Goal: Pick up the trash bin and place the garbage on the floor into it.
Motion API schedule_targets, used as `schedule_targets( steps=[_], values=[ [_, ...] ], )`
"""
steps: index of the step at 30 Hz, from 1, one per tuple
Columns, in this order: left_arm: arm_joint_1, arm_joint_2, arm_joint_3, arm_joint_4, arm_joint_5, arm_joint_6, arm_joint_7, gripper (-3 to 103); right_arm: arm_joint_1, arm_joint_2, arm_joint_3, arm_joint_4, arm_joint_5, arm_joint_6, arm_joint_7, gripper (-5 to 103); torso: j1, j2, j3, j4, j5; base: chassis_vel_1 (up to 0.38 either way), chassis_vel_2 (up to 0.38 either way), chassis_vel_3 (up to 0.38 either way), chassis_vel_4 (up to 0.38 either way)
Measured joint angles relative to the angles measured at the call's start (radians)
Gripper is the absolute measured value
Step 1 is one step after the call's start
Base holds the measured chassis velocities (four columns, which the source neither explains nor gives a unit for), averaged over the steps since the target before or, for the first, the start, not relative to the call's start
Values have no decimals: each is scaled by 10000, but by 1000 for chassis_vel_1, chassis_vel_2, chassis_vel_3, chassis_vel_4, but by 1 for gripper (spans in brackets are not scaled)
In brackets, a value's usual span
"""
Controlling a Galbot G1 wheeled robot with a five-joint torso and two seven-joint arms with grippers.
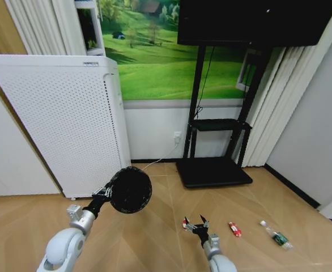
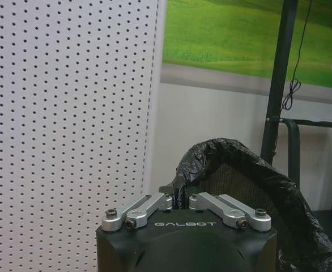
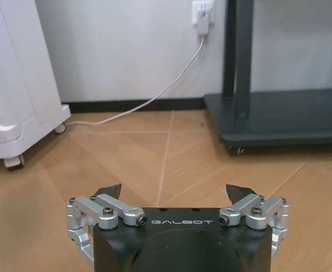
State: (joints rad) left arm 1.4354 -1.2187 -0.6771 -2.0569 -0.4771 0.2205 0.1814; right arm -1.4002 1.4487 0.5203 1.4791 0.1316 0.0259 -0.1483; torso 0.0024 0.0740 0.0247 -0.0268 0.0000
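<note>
The trash bin, round, black and lined with a crinkly bag, hangs off the floor with my left gripper shut on its rim. In the left wrist view the fingers of the left gripper pinch the bag-covered edge of the bin. My right gripper is open and low over the parquet, beside a red-and-white piece of garbage. Another red-and-white piece and a small clear bottle lie further right. The right gripper holds nothing between its spread fingers.
A tall white perforated appliance stands at the left against the wall. A black screen stand with a flat base is ahead, and a white cable runs from a wall socket. A grey wall closes the right side.
</note>
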Motion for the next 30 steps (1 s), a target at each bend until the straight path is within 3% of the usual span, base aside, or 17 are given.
schedule_targets(
  steps=[5,11,13,19,24,26,30],
  values=[
    [2,21,31,-51,-9,-1,3,7,446,-106,-77,-639,473,-471,-259,100,0,0,0,-1,2,9,-2,33,-4],
    [26,319,-174,-147,-188,35,9,7,901,-1149,-570,-1582,881,88,-984,100,0,0,0,-5,2,-49,-20,31,25],
    [84,408,-377,-147,-247,42,40,7,901,-1850,-833,-1777,999,351,-1243,100,0,1,0,-1,1,0,0,0,0],
    [162,474,-548,-22,-256,42,85,7,1015,-2795,-1269,-2290,1089,550,-1276,100,-1,1,-1,-1,-4,0,0,0,0],
    [70,458,-464,96,-211,66,53,7,1133,-2595,-1606,-2490,1654,261,-861,100,0,1,0,-5,1,0,0,0,0],
    [11,455,-362,158,-197,76,49,7,1385,-2126,-1781,-2606,2387,-284,-364,100,0,0,0,-3,3,0,0,0,0],
    [9,469,-302,183,-177,81,53,7,1805,-1724,-1931,-2934,2555,-685,-167,100,0,1,0,-1,-2,0,0,0,0]
  ],
)
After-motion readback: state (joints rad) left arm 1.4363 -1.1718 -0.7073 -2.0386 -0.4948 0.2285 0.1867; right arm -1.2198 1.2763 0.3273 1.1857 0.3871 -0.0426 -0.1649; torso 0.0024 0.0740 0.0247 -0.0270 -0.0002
